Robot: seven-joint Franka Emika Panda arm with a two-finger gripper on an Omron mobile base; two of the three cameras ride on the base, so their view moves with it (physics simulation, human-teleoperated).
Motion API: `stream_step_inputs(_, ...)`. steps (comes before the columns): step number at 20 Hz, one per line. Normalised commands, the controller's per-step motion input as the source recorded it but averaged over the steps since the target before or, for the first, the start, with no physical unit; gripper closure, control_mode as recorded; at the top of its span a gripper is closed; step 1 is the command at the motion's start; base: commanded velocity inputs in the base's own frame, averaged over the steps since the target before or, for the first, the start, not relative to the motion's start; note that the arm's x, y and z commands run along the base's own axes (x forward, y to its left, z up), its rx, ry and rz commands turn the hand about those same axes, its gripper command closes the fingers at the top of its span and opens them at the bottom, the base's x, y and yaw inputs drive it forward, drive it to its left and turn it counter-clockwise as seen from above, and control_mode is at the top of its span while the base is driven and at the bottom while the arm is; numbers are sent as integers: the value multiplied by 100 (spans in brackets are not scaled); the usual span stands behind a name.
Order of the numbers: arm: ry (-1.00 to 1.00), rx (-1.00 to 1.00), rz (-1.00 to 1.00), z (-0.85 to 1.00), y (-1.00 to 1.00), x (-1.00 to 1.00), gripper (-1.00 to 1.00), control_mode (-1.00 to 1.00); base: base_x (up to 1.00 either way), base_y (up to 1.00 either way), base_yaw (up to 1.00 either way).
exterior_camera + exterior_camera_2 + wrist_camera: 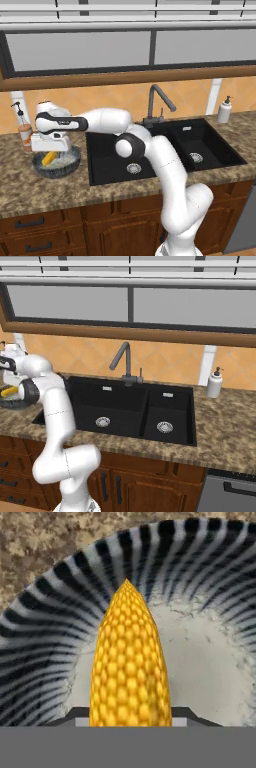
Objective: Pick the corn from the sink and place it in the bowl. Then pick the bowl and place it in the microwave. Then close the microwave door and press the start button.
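One stubby yellow-orange corn cob [130, 662] sits between the jaws of the two-finger claw [51, 151], which stands about half open and closed on the cob's thick end; in the hand view the cob runs straight out from the dark finger tips, its pointed end leading. Directly beneath the claw lies the round shallow bowl, ribbed dark blue-grey outside and pale speckled grey inside [70, 164], and the cob hangs low over that pale floor, possibly touching it; I cannot tell which. The bowl stands on the mottled brown stone counter [45, 192], and the black double-basin sink [150, 155] lies right beside the bowl, beneath the arm.

As a judgement, the cob should be light and stiff, its kernelled skin bumpy enough to hold, though its round taper could let it roll or slip toward the thin end, so a grip across the thick middle is safest. The bowl looks rigid and probably breakable; its ribbed rim, at the wall nearest the claw, seems the natural place to pinch it.

No brand, label or readable writing shows on the cob, the bowl or the nearby white pump bottle [224, 110].
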Motion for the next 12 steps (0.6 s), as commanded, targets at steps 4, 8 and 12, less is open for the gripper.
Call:
stream_step_inputs(4, 1, 0, 1, -55, -37, -20, 100, -100, 0, 0, 0)
stream_step_inputs(8, -2, 0, 0, -20, -24, -94, 100, -100, 0, 0, 0)
stream_step_inputs(12, -7, 2, 0, 0, -27, -100, -100, -100, 0, 0, 0)
